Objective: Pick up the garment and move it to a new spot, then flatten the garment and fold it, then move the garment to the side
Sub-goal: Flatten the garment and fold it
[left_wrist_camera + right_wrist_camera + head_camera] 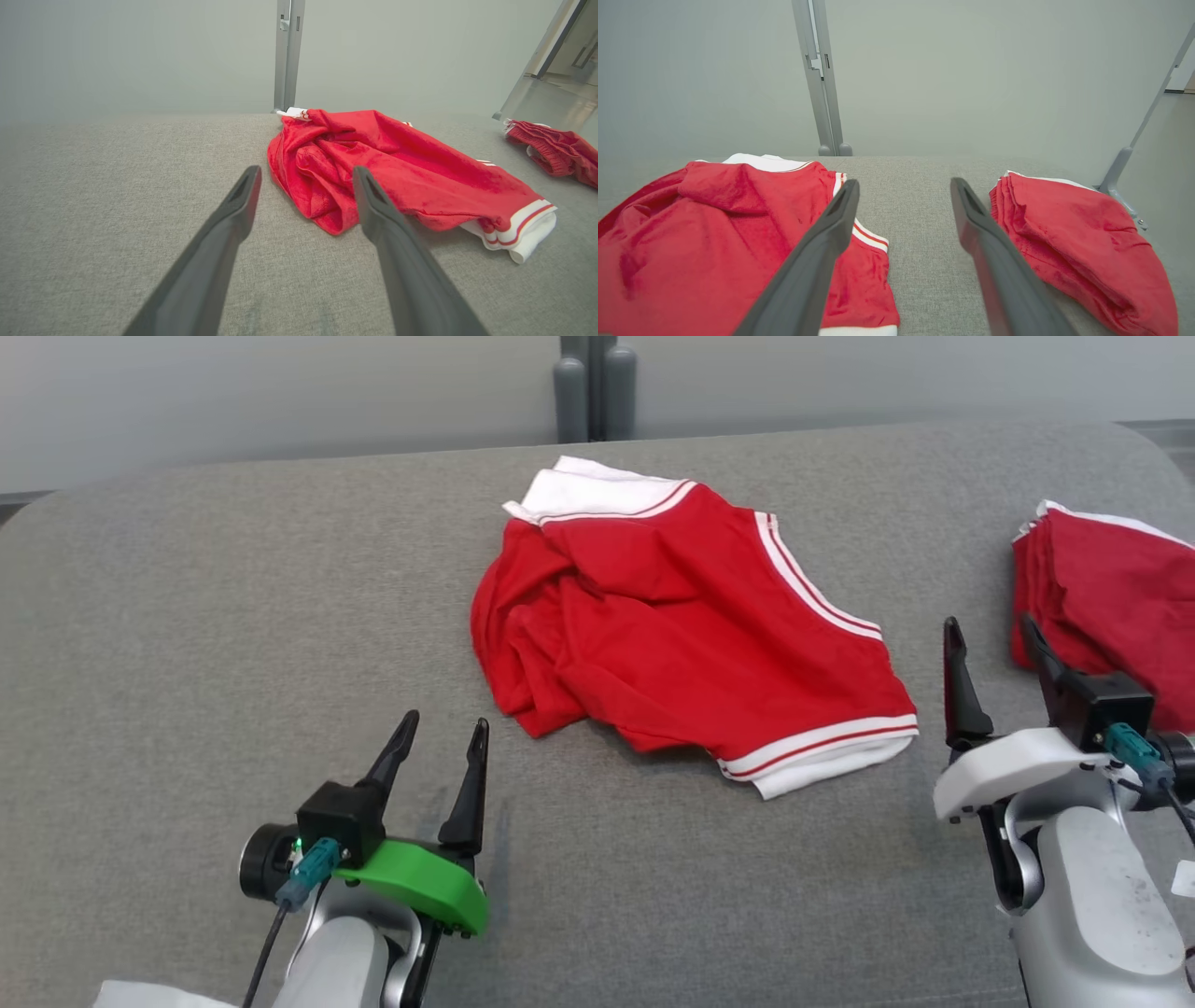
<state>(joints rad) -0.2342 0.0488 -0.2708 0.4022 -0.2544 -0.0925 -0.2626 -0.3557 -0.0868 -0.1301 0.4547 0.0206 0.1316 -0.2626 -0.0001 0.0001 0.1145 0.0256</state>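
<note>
A red garment with white striped trim (672, 635) lies crumpled in the middle of the grey padded table (187, 616). Its bunched red folds (327, 186) lie just beyond my left fingertips in the left wrist view. My left gripper (444, 723) hovers open at the near left, short of the garment's lower left corner, holding nothing. My right gripper (990, 627) is open at the right, between the garment's striped hem and the stack. The garment (714, 233) lies left of my right fingers (840, 214) in the right wrist view.
A folded stack of red garments (1111, 607) sits at the table's right edge, also seen as the stack (1078, 238) in the right wrist view. A grey post (593, 387) stands behind the table against a pale wall. Bare grey cloth stretches across the left half.
</note>
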